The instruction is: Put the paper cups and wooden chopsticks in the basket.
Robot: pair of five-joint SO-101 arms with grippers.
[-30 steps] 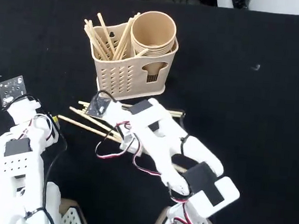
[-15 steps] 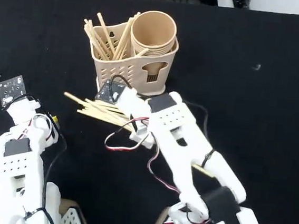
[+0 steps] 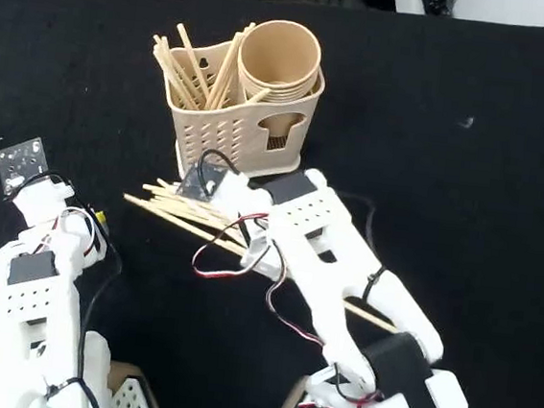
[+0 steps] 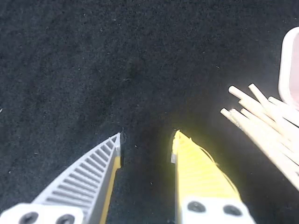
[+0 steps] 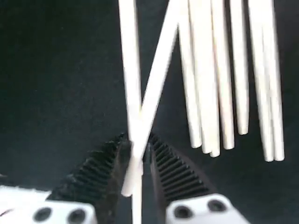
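Chopsticks (image 3: pixel 176 204) lie fanned on the black counter (image 3: pixel 462 232) just in front of the basket (image 3: pixel 230 137), which already holds stacked paper cups (image 3: pixel 279 60) and more chopsticks. The right claw (image 5: pixel 136 144) is clamped on two crossed ones. The left claw (image 4: pixel 145 140) hangs parted, gripping nothing, near the loose ends.

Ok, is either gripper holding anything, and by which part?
The right gripper pinches two crossed chopsticks near their ends; the left gripper is open, holding nothing.
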